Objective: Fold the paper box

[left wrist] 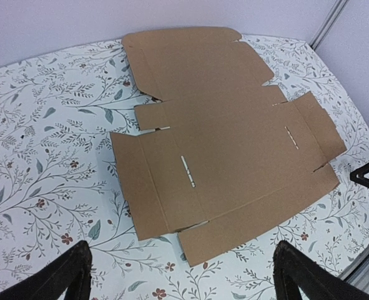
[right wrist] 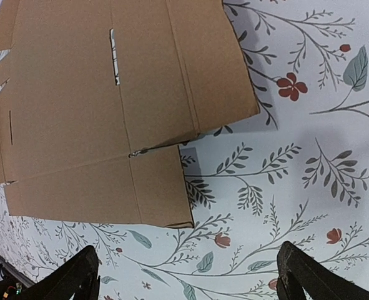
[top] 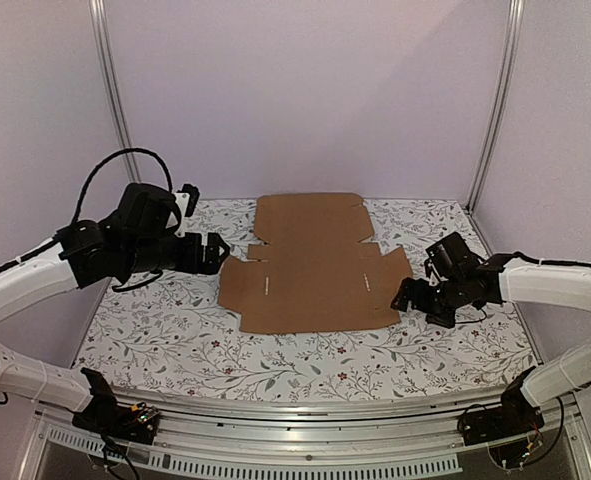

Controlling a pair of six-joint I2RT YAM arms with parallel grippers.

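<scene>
Here, paper box (top: 315,270) flat between left gripper (top: 213,253) and right gripper (top: 406,296)

Plain brown paper box (top: 310,270), same shade all over. White table (top: 155,345) covered in grey-green leafy vines and tiny red flowers. Black left gripper (top: 216,254) and right gripper (top: 407,296), on white arms (top: 15,285). Pale lilac-grey walls (top: 305,90).

Paper box (top: 315,265) flat on table (top: 175,340), between both arms.
</scene>
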